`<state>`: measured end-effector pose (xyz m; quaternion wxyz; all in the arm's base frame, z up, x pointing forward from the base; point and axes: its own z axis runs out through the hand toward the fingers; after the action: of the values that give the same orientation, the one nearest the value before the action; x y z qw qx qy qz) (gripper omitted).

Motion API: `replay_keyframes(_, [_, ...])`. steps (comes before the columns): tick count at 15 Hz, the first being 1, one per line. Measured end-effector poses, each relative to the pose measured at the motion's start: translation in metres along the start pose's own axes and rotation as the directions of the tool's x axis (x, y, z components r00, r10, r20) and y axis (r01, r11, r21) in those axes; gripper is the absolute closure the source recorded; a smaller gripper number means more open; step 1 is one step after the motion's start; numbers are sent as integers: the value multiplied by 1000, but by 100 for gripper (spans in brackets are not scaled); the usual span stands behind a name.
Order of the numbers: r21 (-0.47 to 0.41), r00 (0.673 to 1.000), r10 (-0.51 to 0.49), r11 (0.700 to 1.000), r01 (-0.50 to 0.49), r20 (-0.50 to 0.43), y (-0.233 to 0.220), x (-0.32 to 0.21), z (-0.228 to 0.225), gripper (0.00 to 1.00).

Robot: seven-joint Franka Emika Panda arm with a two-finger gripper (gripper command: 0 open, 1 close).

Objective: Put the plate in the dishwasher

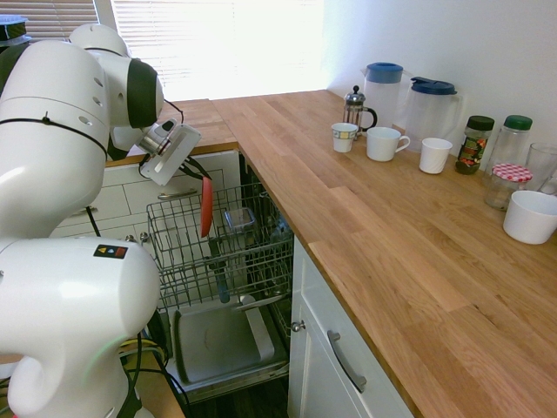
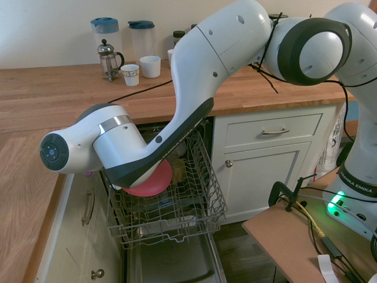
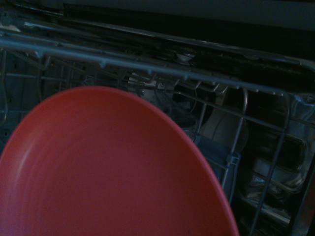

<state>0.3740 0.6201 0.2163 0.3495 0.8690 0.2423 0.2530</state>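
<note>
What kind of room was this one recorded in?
A home kitchen, most likely: a built-in dishwasher with its wire rack pulled out, a wooden worktop over white cabinets, and a French press, jugs and mugs standing by the wall.

Wooden worktop [image 1: 374, 218], L-shaped, over white cabinets. On it near wall: coffee press [image 1: 355, 108], two clear jugs with blue lids [image 1: 383, 87], three white cups [image 1: 384, 144], two dark-lidded jars [image 1: 474, 144], jar with checked lid [image 1: 509, 183], white bowl [image 1: 531, 216]. Below worktop edge: dishwasher [image 1: 228, 335], wire rack [image 1: 222, 248] pulled out.
</note>
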Motion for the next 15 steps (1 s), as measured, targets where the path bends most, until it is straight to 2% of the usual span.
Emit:
replay_keyframes(8, [20,999,-12,1000,13,-40,-50,-6,-10,100])
replay_keyframes(15, [63,998,-10,998,14,-62,-81,-7,5,100])
